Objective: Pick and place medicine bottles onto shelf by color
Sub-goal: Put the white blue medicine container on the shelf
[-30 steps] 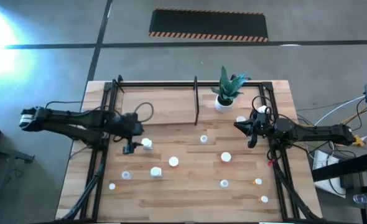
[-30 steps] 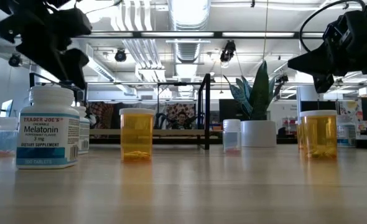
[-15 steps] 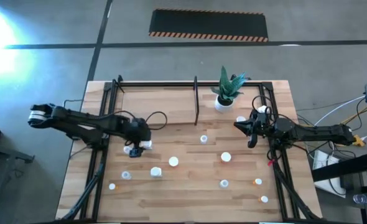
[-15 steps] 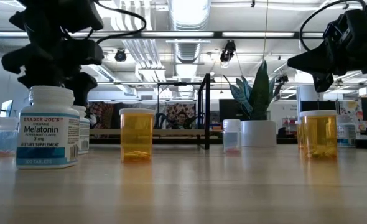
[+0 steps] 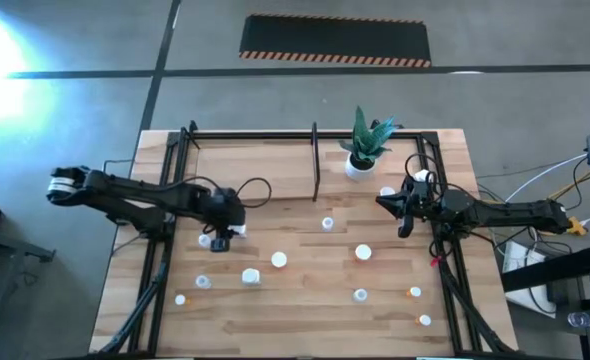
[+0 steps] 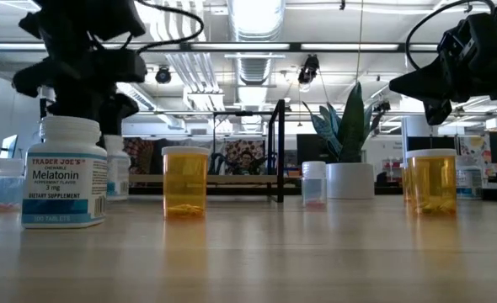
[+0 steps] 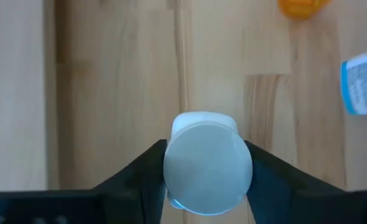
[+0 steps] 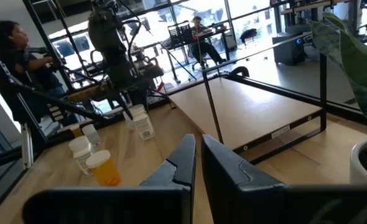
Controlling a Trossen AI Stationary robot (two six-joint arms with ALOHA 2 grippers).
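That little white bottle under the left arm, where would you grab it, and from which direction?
From straight above, pinching the round cap. The white bottle is held upright just off the table, so its cap faces up, and its curved sides give two fingers an even seat. The left gripper is doing that: one dark finger sits on each side of the cap. The right gripper waits near the plant pot.

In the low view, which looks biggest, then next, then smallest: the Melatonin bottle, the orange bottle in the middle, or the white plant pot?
1. Melatonin bottle, though it stands nearest the camera, which inflates it.
2. Middle orange bottle.
3. White plant pot, farther back, so its real size is unsure.
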